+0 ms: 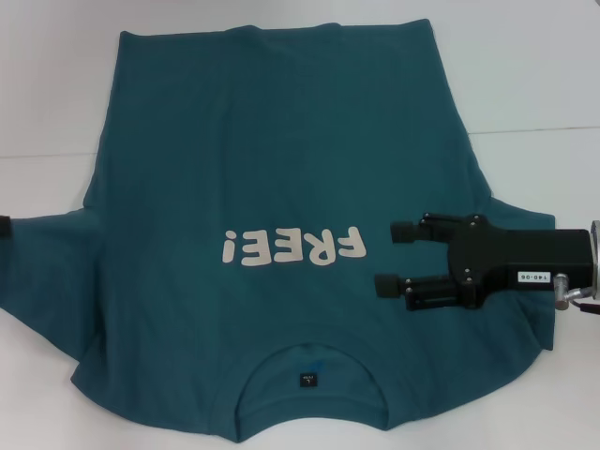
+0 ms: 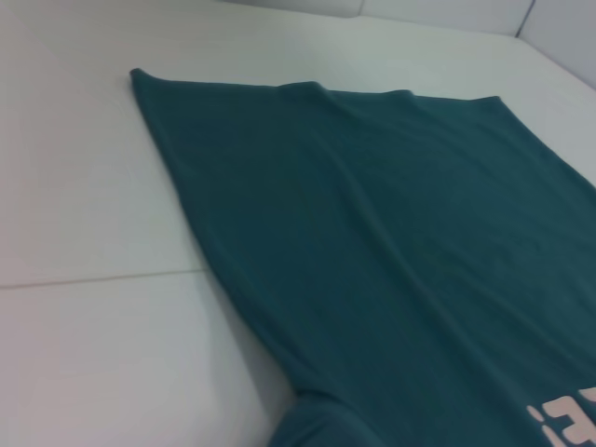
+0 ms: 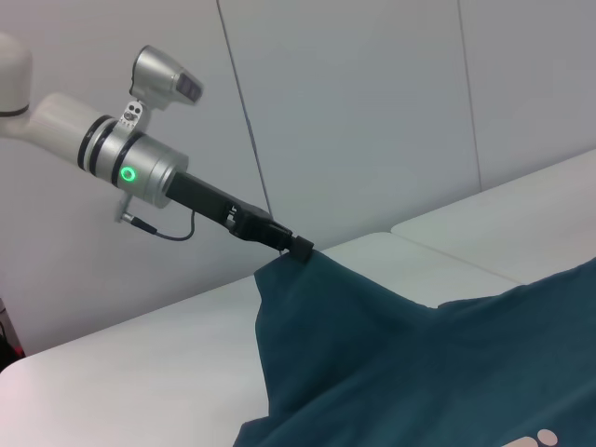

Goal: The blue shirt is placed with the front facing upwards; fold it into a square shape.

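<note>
On white table (image 1: 562,75), blue shirt (image 1: 262,169), right tool (image 1: 398,258) spread

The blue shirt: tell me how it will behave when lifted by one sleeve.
The blue shirt is probably floppy: where the left gripper lifts the sleeve, the cloth drapes in a peak. It likely drags and bunches rather than sliding whole; wrinkles already show by the left gripper.

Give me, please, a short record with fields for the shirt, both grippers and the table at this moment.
shirt: blue shirt spread flat, front up, "FREE!" lettering showing, collar nearest the robot
left gripper: at the left sleeve's tip, shut on it, lifting it off the table
right gripper: open, over the shirt's right side beside the lettering
table: white table under the shirt
</note>
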